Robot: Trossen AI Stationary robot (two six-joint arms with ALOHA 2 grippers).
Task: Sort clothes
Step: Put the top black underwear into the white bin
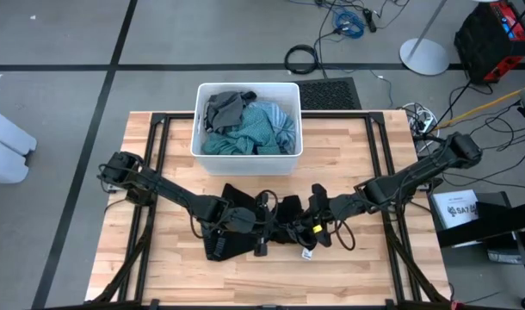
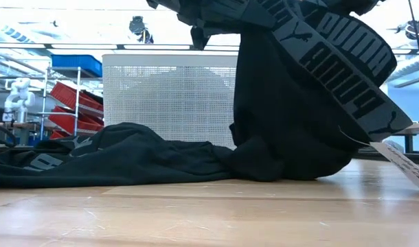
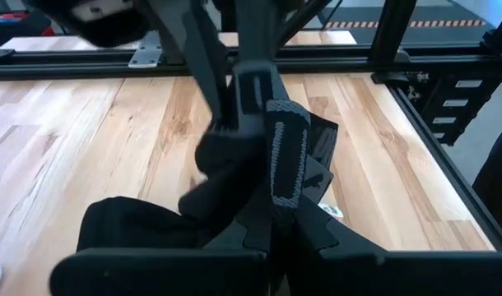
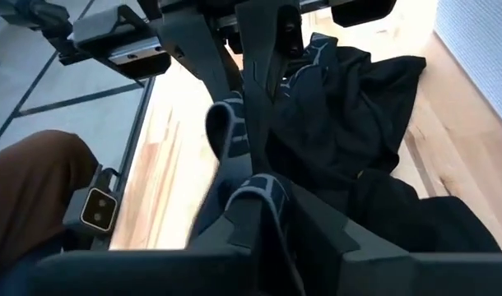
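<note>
Both grippers met over the black garment (image 1: 245, 226) mid-table, lifting its waistband for sorting. The left gripper (image 3: 271, 177) was pinching the band; just beside it, the right gripper (image 4: 255, 205) also gripped fabric. The bin (image 1: 245, 159) of clothes (image 1: 254, 129) stood beyond them

Tabletop (image 1: 159, 275) bare along near edge and both sides. Black garment (image 1: 245, 226) fills the middle; white bin (image 1: 245, 159) blocks the far side.
</note>
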